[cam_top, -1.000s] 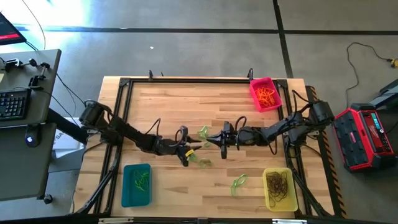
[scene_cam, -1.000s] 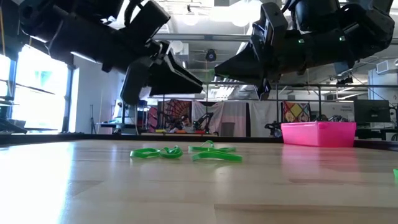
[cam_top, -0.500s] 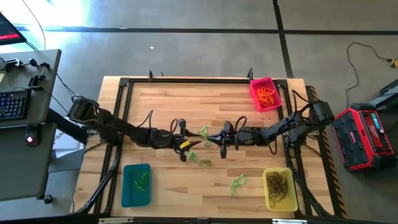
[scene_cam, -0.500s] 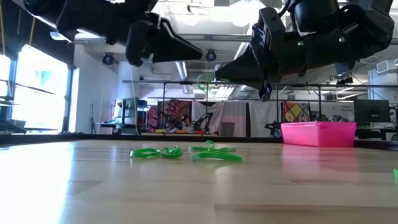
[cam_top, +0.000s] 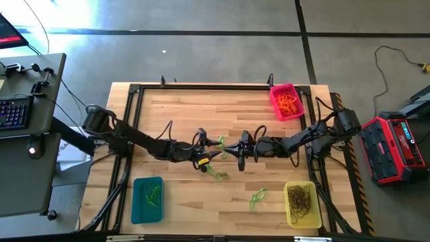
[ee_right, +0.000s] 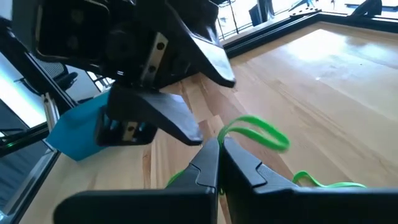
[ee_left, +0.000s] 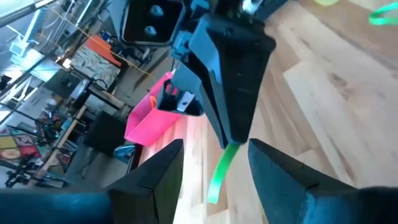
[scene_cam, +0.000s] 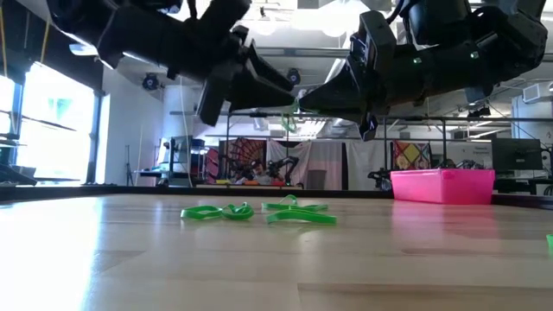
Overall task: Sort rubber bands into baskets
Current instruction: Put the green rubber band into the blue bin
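Wooden surface (cam_top: 181,114), both arms meeting mid-surface, raised clear of the wood.

Right end effector (ee_right: 217,163): fingers pressed together, pinching a green rubber band (ee_right: 254,132) that dangles in the air. Left end effector (ee_left: 214,163): fingers spread, one on each side of the hanging strip, not gripping it. Looks like a hand-over in progress.

Handling, by judgement: the band is very light, thin and floppy; it sags and folds under its own weight, stretches if tugged, and may cling or spring off a finger. Best taken on the free hanging loop, just beside the right end effector's tips, closing across both strands.

Baskets, largest fill first:
- Yellow basket (cam_top: 302,204), near right corner: dense tangle of dark brown bands.
- Pink basket (cam_top: 287,101), far right corner: pile of orange bands.
- Teal basket (cam_top: 147,199), near left: a few green bands only.

Loose green bands on the wood: a cluster (scene_cam: 257,211) under the arms, one pair (cam_top: 257,197) just beside the yellow basket.
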Robot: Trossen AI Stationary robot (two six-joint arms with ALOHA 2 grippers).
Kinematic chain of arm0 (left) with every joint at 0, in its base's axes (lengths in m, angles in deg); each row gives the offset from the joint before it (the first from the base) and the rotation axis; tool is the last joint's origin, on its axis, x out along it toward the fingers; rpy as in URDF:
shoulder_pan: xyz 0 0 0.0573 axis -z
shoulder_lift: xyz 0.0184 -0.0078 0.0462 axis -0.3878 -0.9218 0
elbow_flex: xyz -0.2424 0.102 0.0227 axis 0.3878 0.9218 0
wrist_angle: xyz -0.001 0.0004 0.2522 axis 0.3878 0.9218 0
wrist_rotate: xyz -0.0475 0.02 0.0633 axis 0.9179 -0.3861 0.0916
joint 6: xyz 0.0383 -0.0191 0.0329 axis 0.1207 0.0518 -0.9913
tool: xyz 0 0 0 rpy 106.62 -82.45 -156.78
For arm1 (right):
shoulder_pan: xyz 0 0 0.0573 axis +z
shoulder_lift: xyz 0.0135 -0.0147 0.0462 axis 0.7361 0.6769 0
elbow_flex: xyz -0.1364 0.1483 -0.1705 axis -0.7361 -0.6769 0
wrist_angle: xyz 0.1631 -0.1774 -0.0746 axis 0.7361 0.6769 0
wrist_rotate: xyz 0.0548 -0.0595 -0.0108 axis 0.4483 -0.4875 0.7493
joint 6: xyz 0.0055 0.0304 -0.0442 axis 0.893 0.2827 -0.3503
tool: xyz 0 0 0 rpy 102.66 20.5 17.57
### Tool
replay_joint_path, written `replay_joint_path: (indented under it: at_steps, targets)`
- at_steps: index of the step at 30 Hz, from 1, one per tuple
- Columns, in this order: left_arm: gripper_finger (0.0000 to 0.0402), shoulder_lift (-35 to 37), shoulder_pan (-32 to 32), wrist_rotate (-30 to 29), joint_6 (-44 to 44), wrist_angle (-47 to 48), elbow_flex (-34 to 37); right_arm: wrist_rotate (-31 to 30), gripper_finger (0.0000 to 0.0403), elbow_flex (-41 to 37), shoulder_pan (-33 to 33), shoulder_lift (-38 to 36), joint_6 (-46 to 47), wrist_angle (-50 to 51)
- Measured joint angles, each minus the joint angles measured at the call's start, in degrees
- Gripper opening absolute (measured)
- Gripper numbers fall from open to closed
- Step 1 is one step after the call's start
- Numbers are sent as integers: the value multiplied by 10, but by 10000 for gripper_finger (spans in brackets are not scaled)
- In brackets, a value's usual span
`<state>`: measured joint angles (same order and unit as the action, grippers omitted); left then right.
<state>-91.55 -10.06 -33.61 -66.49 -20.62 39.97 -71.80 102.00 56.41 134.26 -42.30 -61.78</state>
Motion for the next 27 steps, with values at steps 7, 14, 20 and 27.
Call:
replay_joint_path:
  at_steps: [7, 14, 20, 27]
  targets:
    - [175, -13, 0, -15, -27, -23, 1, 5, 0, 0, 0, 0, 0, -4]
    - [174, -13, -8, 28, -27, -15, 1, 7, 0, 0, 0, 0, 0, -9]
    - [142, -15, -16, 53, -19, 5, 1, 33, 0, 0, 0, 0, -15, -36]
    - [23, -16, -12, 47, -15, 5, 1, 32, 3, 0, 0, 0, -33, -37]
